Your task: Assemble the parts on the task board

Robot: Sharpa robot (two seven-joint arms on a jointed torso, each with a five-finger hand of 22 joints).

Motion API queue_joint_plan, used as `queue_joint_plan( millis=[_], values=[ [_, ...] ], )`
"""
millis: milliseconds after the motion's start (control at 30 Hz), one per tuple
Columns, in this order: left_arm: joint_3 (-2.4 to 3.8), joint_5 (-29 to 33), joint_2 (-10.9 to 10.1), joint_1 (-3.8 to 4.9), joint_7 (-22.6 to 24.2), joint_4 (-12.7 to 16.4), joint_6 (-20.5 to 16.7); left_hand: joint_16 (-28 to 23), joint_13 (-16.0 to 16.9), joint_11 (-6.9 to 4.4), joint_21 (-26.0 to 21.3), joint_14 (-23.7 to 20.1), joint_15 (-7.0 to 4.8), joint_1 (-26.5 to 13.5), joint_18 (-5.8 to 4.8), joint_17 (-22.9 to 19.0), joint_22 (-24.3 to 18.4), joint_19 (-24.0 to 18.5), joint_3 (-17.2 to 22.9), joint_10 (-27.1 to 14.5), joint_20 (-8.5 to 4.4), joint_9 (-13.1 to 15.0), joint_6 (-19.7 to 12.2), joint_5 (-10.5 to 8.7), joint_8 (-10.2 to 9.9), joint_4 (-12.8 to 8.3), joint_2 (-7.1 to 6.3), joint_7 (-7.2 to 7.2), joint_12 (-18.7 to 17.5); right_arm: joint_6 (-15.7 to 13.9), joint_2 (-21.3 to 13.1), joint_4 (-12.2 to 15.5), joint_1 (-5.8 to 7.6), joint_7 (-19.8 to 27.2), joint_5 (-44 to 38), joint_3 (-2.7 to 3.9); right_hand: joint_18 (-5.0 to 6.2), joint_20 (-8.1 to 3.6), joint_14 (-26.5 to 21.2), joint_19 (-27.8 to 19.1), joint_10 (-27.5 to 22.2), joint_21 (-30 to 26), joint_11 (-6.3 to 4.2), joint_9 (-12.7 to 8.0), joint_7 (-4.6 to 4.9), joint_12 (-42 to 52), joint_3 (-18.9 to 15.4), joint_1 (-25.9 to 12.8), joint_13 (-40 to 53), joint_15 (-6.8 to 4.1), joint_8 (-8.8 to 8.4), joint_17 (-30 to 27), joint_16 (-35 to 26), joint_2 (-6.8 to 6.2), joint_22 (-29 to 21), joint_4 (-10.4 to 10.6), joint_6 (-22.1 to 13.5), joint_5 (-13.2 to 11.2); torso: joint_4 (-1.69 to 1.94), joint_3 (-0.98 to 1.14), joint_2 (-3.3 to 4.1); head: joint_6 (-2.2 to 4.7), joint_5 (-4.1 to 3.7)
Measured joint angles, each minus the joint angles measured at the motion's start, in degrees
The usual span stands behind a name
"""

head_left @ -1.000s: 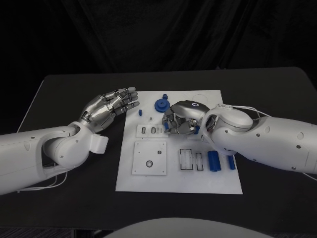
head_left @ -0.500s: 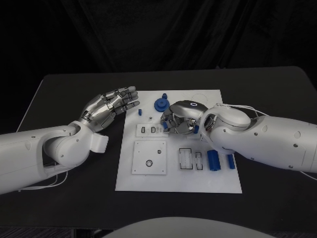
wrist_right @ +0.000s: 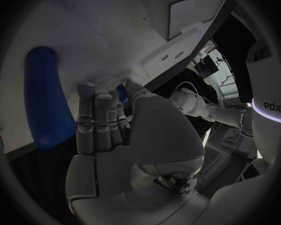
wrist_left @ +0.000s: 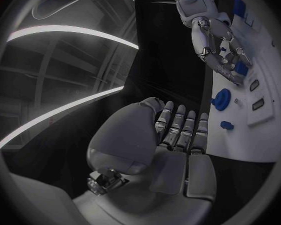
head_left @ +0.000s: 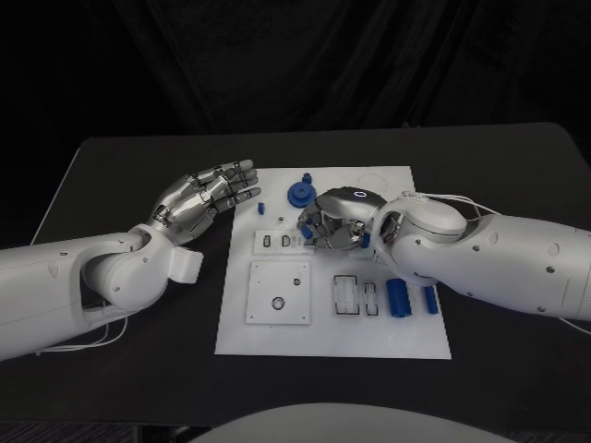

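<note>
The task board (head_left: pixel 376 346) lies in the middle of the black table (head_left: pixel 123 157), and the right hand (head_left: pixel 333 221) is down over its upper middle, fingers curled in toward the plate beside the small slotted block (head_left: pixel 277 242). In the right wrist view a small blue part (wrist_right: pixel 121 92) shows between the fingertips (wrist_right: pixel 86 91) and the thumb, so the hand looks to be pinching it against the board, though the grip itself is too cramped to read fully. Just beyond the hand, near the board's far edge, stands the blue gear (head_left: pixel 300 195), and a small blue peg (head_left: pixel 261 209) sits close to the board's left edge. Toward the right edge lie a blue cylinder (head_left: pixel 398 298) and a shorter blue piece (head_left: pixel 430 299) side by side, next to the clear slotted holders (head_left: pixel 358 297). The square plate (head_left: pixel 280 293) with its holes occupies the left half. The left hand (head_left: pixel 205 197) hovers off the board's left edge over the table, fingers straight and together, released and holding nothing; its wrist view shows the same flat palm (wrist_left: pixel 172 155).
</note>
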Motion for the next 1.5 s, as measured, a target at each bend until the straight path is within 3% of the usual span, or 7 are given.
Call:
queue_joint_plan(
  millis=[633, 700, 967, 1200, 1300, 1400, 1500],
  values=[
    [0.01, 0.1, 0.0, -0.01, 0.0, -0.1, 0.1, 0.1, 0.0, 0.18, 0.6, 0.0, 0.00, 0.0, 0.01, 0.0, 0.2, 0.4, 0.3, 0.2, 0.41, 0.0, 0.0, 0.00, 0.0, 0.0, 0.00, 0.00, 0.0, -2.6, -1.8, 1.1, 0.04, 1.4, 0.0, 0.01, -0.93, 0.01, 0.2, 1.1, -0.2, 0.1, -0.35, -3.9, -0.95, 1.2, -2.2, -2.8, 0.3, -0.21, -4.17, 0.0, 0.7, -0.41, -0.2, 2.0, -4.0, -4.2, -0.05, 0.03, -0.01, 0.29, 0.19],
    [0.01, 0.1, -0.1, -0.01, 0.0, 0.0, 0.1, 0.2, 0.0, 0.19, 0.7, 0.0, 0.00, 0.0, 0.00, 0.0, 0.3, 0.7, 0.3, 0.2, 0.48, 0.0, 0.0, 0.00, 0.0, 0.0, 0.00, 0.00, 0.0, -3.7, -2.6, 1.8, 0.38, 1.7, 0.0, -0.01, -2.79, 0.28, 0.2, 1.3, -0.1, 0.0, -0.45, -4.2, -0.95, 1.2, -2.8, -3.5, 0.4, -0.21, -4.17, 0.0, 0.7, -0.63, -0.2, 2.4, -4.0, -4.9, -0.05, 0.03, -0.01, 0.49, 0.26],
    [0.02, 0.0, -0.2, -0.01, 0.0, 0.2, -0.7, 0.6, 0.0, 0.45, 1.6, 0.2, 0.21, -0.2, 0.01, 0.0, 0.7, 2.0, 0.7, 0.0, 0.74, 0.0, 0.2, 0.00, 0.0, -0.1, 0.23, 0.20, 0.0, -7.5, -6.7, 5.5, 3.38, 2.6, 0.4, 0.08, -1.76, 0.00, -0.1, 1.5, -0.3, 0.0, -0.72, -5.4, -1.35, 1.4, -5.2, -6.3, 0.3, -0.52, -5.15, -0.6, 0.7, -1.28, -0.1, 4.8, -4.4, -5.2, -0.05, 0.02, -0.02, 1.36, 0.59],
    [0.04, -0.6, -0.2, -0.01, 0.0, 0.7, -2.8, 9.4, 0.0, 1.61, 10.7, 9.3, 1.07, -0.8, 0.00, 1.8, 5.0, 13.6, 1.7, 0.9, 0.77, 0.1, 0.8, 0.00, 0.5, -0.8, -0.39, 1.45, 0.5, -10.0, -10.3, 7.8, 4.60, 4.8, 3.5, 0.09, -1.76, -0.36, -0.4, 1.1, -0.6, -0.6, -1.02, -5.6, -1.64, 1.7, -5.7, -6.6, 0.3, -0.74, -5.15, -1.0, 0.2, -1.25, -0.1, 5.4, -3.6, -5.2, -0.21, 0.02, -0.13, 1.67, 1.88],
    [0.14, -1.4, 0.3, 0.03, -0.2, 0.6, -4.0, 15.6, 0.2, 3.24, 17.6, 13.9, 1.48, -1.8, -0.25, 3.3, 9.0, 17.3, 0.8, 3.9, -0.10, 0.2, 2.7, -0.01, 1.1, -1.8, -1.37, 2.87, 2.1, -10.9, -12.2, 8.1, 4.76, 6.3, 5.4, 0.03, -1.77, -0.10, -1.2, 0.7, -1.1, -1.2, -0.71, -5.6, -1.51, 1.7, -5.4, -5.6, 0.5, -0.42, -4.24, -1.5, -0.3, 0.52, -0.1, 5.6, -1.6, -5.2, -0.31, 0.03, -0.29, 1.79, 2.34],
    [0.21, -2.7, 1.4, 1.43, -1.6, -0.3, -4.7, 21.3, 0.3, 2.96, 23.7, 16.6, 0.88, -2.4, -1.84, 5.0, 12.8, 18.0, 0.6, 8.3, -1.39, 0.2, 4.2, -0.45, 1.4, -1.9, -1.98, 3.18, 4.1, -11.4, -14.6, 8.3, 4.76, 7.9, 7.9, -0.12, -1.77, 0.12, -1.6, 0.5, -1.8, -1.8, -0.27, -5.8, -1.08, 1.7, -4.5, -5.1, 0.5, -0.08, -3.64, -1.7, -0.4, 3.39, -0.1, 6.1, 0.2, -5.1, -0.35, 0.04, -0.61, 1.87, 2.72],
    [0.17, -5.1, 2.8, 4.78, -4.3, -1.5, -5.4, 30.4, 1.3, 0.51, 32.2, 21.7, -1.59, -3.4, -1.84, 8.8, 18.3, 19.6, 0.8, 14.0, -2.72, 0.2, 5.1, -0.87, 1.6, -2.1, -2.36, 3.33, 6.9, -11.7, -17.1, 8.4, 4.68, 9.8, 10.4, -0.19, -1.77, 0.36, -2.8, -0.3, -2.3, -3.0, -0.09, -6.3, -0.73, 1.7, -3.8, -5.4, 0.5, 0.19, -3.64, -2.4, -1.1, 5.34, -0.1, 6.5, 1.4, -3.8, -0.35, 0.15, -0.99, 1.93, 3.14]
  ],
)
